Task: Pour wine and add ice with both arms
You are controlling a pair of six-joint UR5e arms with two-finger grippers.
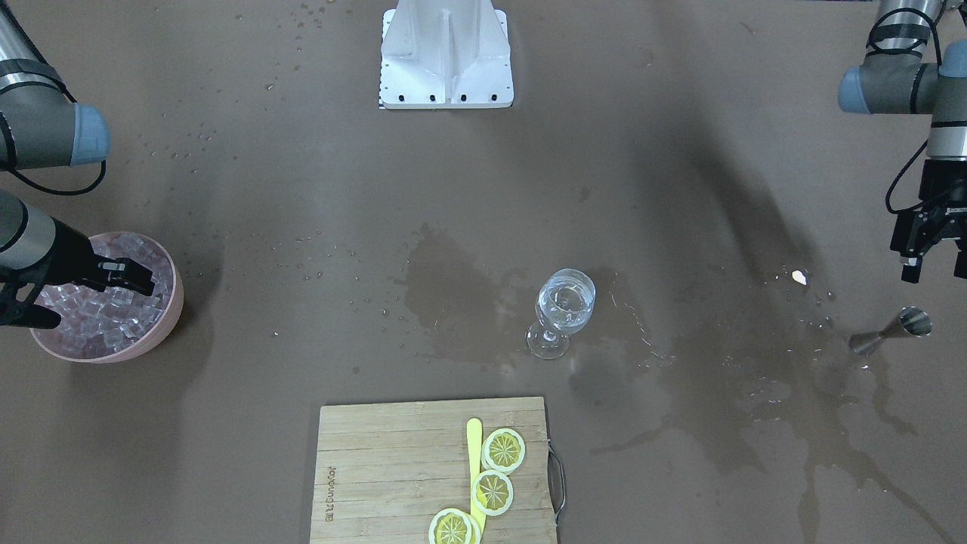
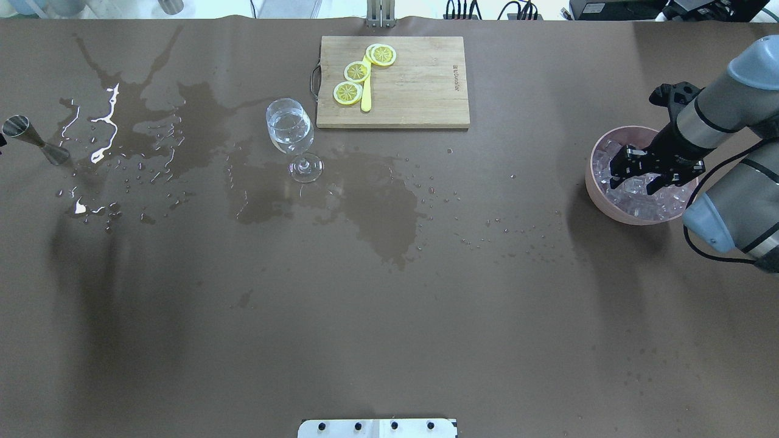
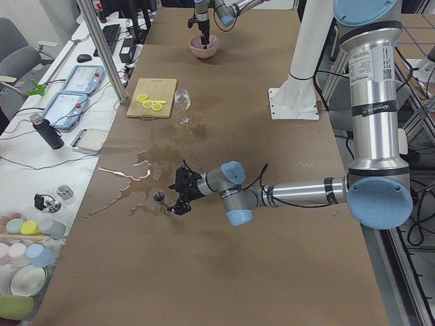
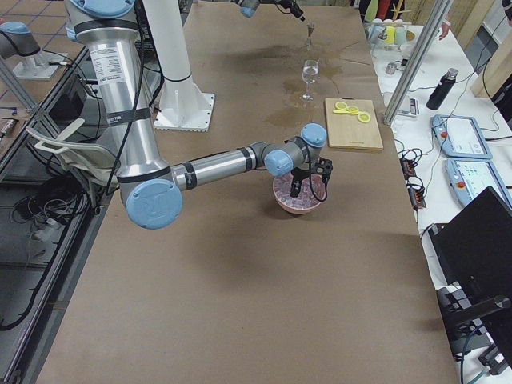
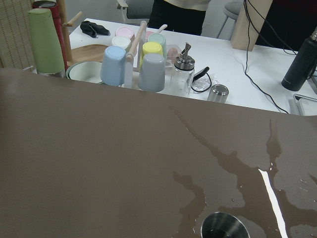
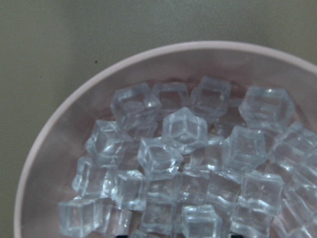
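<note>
A wine glass [image 1: 565,302] stands mid-table with clear wine in its bowl; it also shows in the overhead view [image 2: 290,131]. A pink bowl [image 1: 172,306] [image 2: 591,176] holds many small clear ice cubes [image 2: 636,201] [image 6: 188,163]. My right gripper [image 1: 140,278] [image 2: 634,181] hangs open and empty just above the ice. A steel jigger [image 1: 895,329] [image 2: 30,141] [image 5: 225,228] stands at the table's other end. My left gripper [image 1: 935,268] hovers open and empty just behind and above it.
A wooden cutting board [image 1: 378,468] [image 2: 420,79] carries three lemon slices [image 1: 495,472] and a yellow stick beside the glass. Wet spill patches [image 2: 377,207] spread around the glass and jigger. The white mounting post [image 1: 446,53] stands at the robot's side. Cups [image 5: 131,64] sit beyond the table's end.
</note>
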